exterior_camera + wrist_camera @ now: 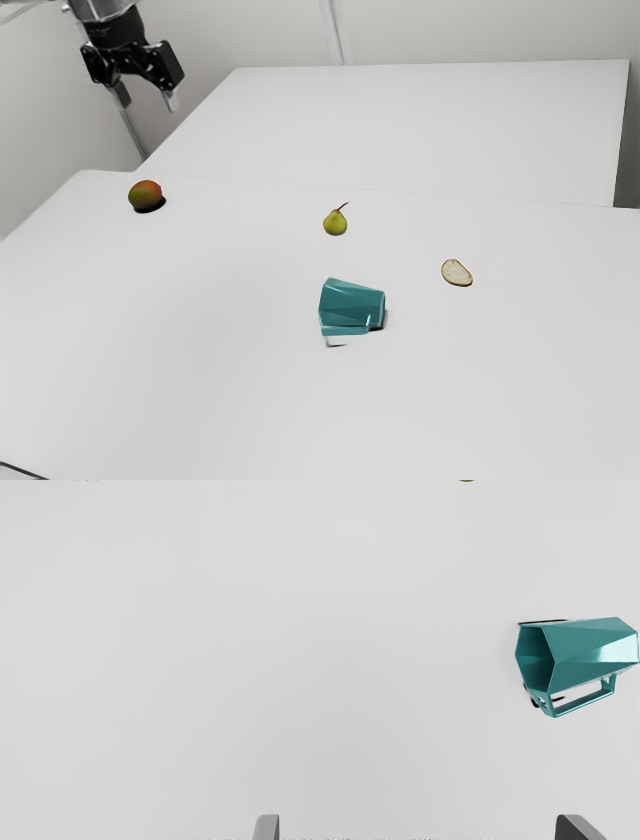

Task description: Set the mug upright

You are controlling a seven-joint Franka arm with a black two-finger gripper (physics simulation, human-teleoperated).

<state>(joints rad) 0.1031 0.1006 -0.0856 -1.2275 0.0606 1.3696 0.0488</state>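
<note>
One white desk point(200, 390), its near side cut off in the exterior view, carries one mug and three smaller things. One gripper point(148, 101) hangs above it, jaws wide apart, holding nothing. The teal mug point(350, 303) lies on its side near the desk's middle, mouth hidden in the exterior view but plain in the wrist view. Then come one red-green mango point(145, 194), one pear point(335, 223) and one pale slice point(457, 273); which fruit gives the wrist view's cropped olive sliver, I can't tell.

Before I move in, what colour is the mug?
Teal, inside and out; the wrist view shows it best.
</note>
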